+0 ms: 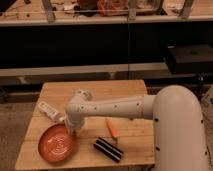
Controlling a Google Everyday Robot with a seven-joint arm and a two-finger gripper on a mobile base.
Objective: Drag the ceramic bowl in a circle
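The ceramic bowl (pixel 57 144) is a wide, shallow orange-red dish with pale swirls inside. It sits at the front left of the wooden table (pixel 125 90). My white arm (pixel 120 107) reaches in from the right, and its end bends down over the bowl's far right rim. My gripper (pixel 70 128) is at that rim, touching or just inside it. The arm's end hides the fingers.
A white tube-like object (pixel 49 110) lies at the table's left edge behind the bowl. An orange carrot-like item (pixel 112 128) and a black ribbed object (pixel 108 149) lie right of the bowl. Dark shelving stands behind the table.
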